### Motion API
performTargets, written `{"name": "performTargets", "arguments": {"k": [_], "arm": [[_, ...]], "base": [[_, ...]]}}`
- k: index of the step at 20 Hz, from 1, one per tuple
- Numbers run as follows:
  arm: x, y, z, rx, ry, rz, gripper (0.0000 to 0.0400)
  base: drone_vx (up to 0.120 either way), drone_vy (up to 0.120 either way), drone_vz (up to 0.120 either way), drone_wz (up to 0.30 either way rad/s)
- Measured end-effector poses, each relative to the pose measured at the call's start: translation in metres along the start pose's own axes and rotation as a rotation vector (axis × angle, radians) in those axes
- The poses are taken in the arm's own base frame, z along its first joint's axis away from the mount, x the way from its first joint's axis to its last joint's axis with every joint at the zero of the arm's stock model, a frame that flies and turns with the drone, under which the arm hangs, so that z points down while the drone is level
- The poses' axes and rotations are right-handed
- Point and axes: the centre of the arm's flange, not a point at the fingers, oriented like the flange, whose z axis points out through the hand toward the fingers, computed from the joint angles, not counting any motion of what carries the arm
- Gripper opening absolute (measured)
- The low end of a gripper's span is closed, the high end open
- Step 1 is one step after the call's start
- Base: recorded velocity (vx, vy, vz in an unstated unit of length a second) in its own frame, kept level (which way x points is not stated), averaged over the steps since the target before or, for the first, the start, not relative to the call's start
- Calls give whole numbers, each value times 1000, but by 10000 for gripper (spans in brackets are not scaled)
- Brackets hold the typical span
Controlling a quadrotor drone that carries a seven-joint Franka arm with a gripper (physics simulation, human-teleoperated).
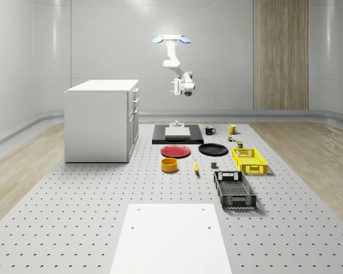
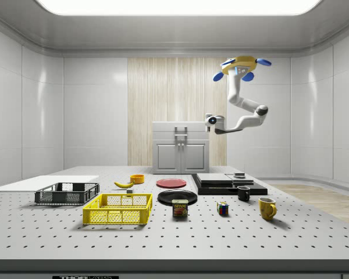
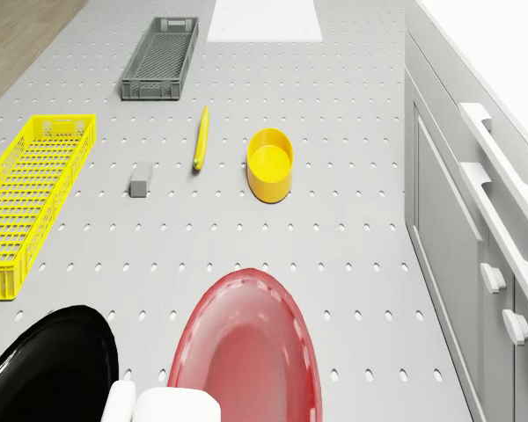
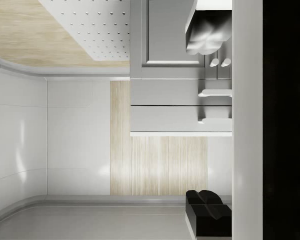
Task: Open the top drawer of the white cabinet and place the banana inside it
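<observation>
The white cabinet (image 1: 100, 120) stands on the perforated table at the whole-scene view's left, all its drawers shut. Its top drawer handle (image 4: 215, 120) lies beyond my fingers in the wrist view. The banana (image 1: 195, 166) lies flat on the table beside a yellow bowl (image 1: 170, 165), and the drone view has the banana (image 3: 200, 138) too. The drone (image 1: 171, 39) hovers high over the black platform (image 1: 177, 134). My gripper (image 1: 174, 87) hangs open and empty at cabinet-top height, facing the drawer fronts from a distance, also seen as the gripper (image 2: 209, 121) and the gripper (image 4: 206, 121).
A red plate (image 1: 175, 151) and a black plate (image 1: 212, 149) lie below the arm. A yellow crate (image 1: 250, 160) and a grey crate (image 1: 234, 189) stand to the right, with two mugs (image 1: 210, 130) behind. A white panel (image 1: 170, 237) covers the near table.
</observation>
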Motion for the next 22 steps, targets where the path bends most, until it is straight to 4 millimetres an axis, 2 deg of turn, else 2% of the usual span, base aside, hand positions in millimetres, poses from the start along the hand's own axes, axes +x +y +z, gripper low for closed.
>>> {"name": "performTargets", "arguments": {"k": [3,22], "arm": [[0,0,0,0,0,0,400],[0,0,0,0,0,0,400]], "base": [[120,-13,0,0],[120,-120,0,0]]}}
